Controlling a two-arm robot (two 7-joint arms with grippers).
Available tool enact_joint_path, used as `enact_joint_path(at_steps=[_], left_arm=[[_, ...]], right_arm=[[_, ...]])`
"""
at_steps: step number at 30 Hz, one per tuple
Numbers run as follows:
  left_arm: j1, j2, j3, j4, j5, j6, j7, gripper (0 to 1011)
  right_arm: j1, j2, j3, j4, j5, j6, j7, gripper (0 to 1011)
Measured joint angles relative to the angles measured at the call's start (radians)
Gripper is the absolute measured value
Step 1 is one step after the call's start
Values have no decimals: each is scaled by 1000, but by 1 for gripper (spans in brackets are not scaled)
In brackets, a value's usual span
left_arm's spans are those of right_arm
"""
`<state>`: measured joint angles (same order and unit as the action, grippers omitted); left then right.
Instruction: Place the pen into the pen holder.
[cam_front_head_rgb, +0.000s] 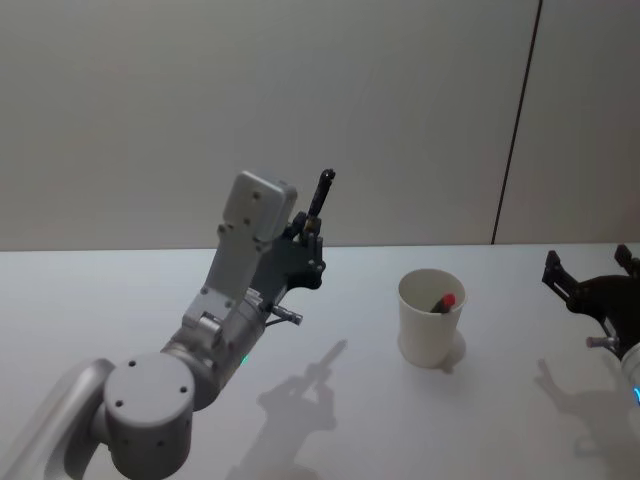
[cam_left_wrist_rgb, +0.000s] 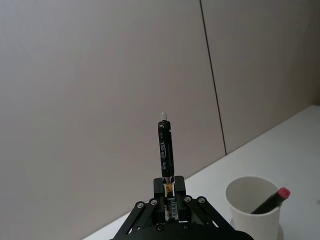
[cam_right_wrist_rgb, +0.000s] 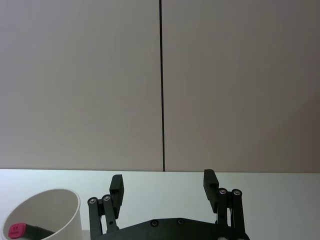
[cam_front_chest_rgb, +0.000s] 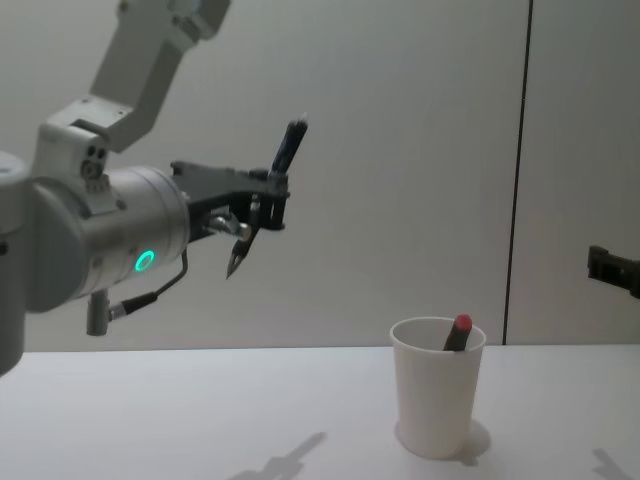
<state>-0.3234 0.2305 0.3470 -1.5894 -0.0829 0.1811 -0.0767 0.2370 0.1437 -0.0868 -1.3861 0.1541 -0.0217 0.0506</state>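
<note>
The left arm is raised off the worktop (cam_front_head_rgb: 120, 300), its forearm angled up and forward, with the left tool (cam_front_head_rgb: 312, 238) high in the air, to the left of the pen holder (cam_front_head_rgb: 430, 325) and well above its rim. A green light (cam_front_chest_rgb: 146, 262) glows on the arm's wrist housing. The left tool's fingers are pinched narrow on the dark pen (cam_front_head_rgb: 322, 192), gripping it around the middle of the barrel. About half of the pen stands up out of the fingers, nearly upright, its upper end leaning slightly toward the pen holder's side in the chest view.

The pen holder, a white paper cup, stands upright on the worktop, well apart from the held pen and lower than it. A red-capped pen (cam_front_head_rgb: 445, 301) leans inside against the cup's wall, its cap poking just above the rim.

The right tool (cam_front_head_rgb: 590, 262) sits at the right edge, near the worktop and beside the pen holder, its fingers spread wide and holding nothing. Behind everything is a plain wall (cam_front_head_rgb: 200, 100) with a dark vertical seam (cam_front_head_rgb: 515, 120).
</note>
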Motion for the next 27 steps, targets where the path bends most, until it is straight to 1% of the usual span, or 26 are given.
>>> enact_joint_path(at_steps=[1, 2, 4, 5, 7, 8, 10, 11, 13, 14, 16, 18, 19, 21, 23, 24, 25, 27], left_arm=[[0, 2, -1, 3, -2, -12, -6, 129], [0, 6, -5, 10, -9, -53, -27, 127], [0, 10, -8, 17, -16, -91, -48, 127], [0, 13, -10, 25, -23, -124, -68, 129], [-1, 17, -13, 32, -31, -156, -87, 127], [-3, 20, -16, 42, -39, -187, -108, 127], [-5, 23, -19, 52, -48, -223, -134, 129], [-7, 25, -22, 61, -57, -253, -156, 127], [-10, 27, -24, 69, -66, -282, -178, 129], [-13, 29, -26, 80, -78, -314, -207, 129], [-16, 31, -29, 90, -88, -339, -231, 127], [-22, 34, -32, 107, -106, -379, -273, 129], [-24, 35, -33, 112, -109, -387, -281, 129], [-30, 37, -36, 128, -127, -424, -326, 129], [-35, 39, -39, 141, -139, -444, -354, 129], [-40, 40, -40, 152, -153, -465, -386, 127], [-42, 41, -41, 157, -158, -474, -399, 127], [-51, 43, -43, 177, -176, -500, -448, 129]], right_arm=[[0, 0, 0, 0, 0, 0, 0, 1001], [0, 0, 0, 0, 0, 0, 0, 1001], [0, 0, 0, 0, 0, 0, 0, 1001], [0, 0, 0, 0, 0, 0, 0, 1001], [0, 0, 0, 0, 0, 0, 0, 1001], [0, 0, 0, 0, 0, 0, 0, 1001], [0, 0, 0, 0, 0, 0, 0, 1001], [0, 0, 0, 0, 0, 0, 0, 1001], [0, 0, 0, 0, 0, 0, 0, 1001], [0, 0, 0, 0, 0, 0, 0, 1001], [0, 0, 0, 0, 0, 0, 0, 1001], [0, 0, 0, 0, 0, 0, 0, 1001], [0, 0, 0, 0, 0, 0, 0, 1001], [0, 0, 0, 0, 0, 0, 0, 1001], [0, 0, 0, 0, 0, 0, 0, 1001], [0, 0, 0, 0, 0, 0, 0, 1001], [0, 0, 0, 0, 0, 0, 0, 1001], [0, 0, 0, 0, 0, 0, 0, 1001]])
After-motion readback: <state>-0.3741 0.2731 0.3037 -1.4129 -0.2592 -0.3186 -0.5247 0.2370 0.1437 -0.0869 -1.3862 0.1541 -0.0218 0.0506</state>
